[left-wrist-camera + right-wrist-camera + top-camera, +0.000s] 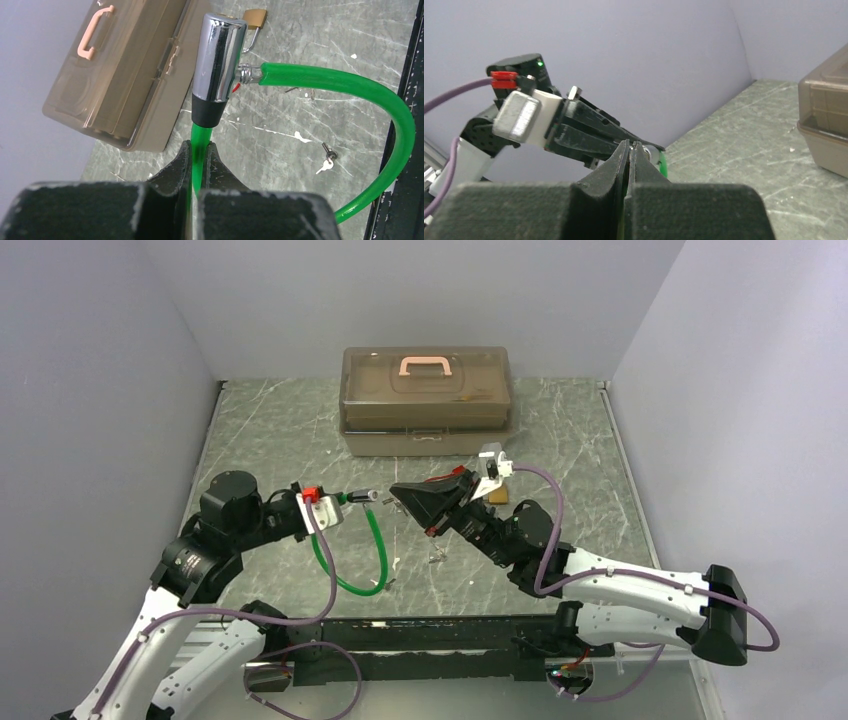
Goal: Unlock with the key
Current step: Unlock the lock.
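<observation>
On tabletop (pixel 280 145): key (pixel 324 165) tiny, flat, silver-grey.

In the top view the carrying case (pixel 427 400) sits on the table (pixel 280 440) at 12 o'clock against the back wall, with the padlock (pixel 255 19) in front of it toward 5 o'clock, just behind the right arm's wrist. The cable lock's cylinder (pixel 362 498) is held up over mid-table, with the left gripper (pixel 345 502) at its 9 o'clock, the right gripper (pixel 398 492) at its 3 o'clock, and its cable (pixel 378 540) looping toward 6 o'clock. The key (pixel 324 166) lies on the table at the right gripper's 5 o'clock.
</observation>
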Controlling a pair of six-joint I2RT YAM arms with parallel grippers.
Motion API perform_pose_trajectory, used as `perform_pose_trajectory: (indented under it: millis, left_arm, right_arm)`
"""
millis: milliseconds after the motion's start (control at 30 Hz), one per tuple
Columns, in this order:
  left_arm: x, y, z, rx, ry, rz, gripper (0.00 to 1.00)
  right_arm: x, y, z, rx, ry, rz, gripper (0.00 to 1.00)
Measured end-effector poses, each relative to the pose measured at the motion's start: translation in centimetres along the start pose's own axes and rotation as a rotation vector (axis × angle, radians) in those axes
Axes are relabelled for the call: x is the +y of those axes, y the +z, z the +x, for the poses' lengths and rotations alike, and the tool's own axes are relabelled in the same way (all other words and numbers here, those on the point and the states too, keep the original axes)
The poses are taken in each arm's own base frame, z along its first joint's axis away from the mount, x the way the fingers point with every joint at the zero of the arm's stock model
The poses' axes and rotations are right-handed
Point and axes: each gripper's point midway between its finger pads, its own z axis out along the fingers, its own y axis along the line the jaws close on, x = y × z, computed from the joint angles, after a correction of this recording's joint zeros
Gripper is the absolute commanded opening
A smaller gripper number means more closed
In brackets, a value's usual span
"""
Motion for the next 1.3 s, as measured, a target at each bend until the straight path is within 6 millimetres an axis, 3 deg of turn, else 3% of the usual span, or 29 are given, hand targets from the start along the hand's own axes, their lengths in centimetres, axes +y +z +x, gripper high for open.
perform_pose_trajectory:
  millis: [300, 633, 967, 1300]
  left_arm:
    - [0.5, -0.5, -0.1, -0.006, -0.071, -0.042, 0.0]
    - [0.8, -0.6, -0.6, -0.029, -0.097, -0.047, 0.0]
    - [0.9, -0.6, -0.9, -0.039, -0.084, -0.047, 0.0]
    - [1.0, -0.5, -1.0, -0.042, -0.079, -0.05, 0.0]
  right_arm:
    - [2.0, 0.9, -2.7, -0.086, -0.033, 0.001, 0.0]
    - [0.8, 1.8, -1.2, -0.067, -0.048, 0.068, 0.0]
    - [1.2, 2.6, -2.6, -0.101, -0.04, 0.078, 0.0]
    - [0.8, 3.2, -1.7, -0.077, -0.047, 0.099, 0.0]
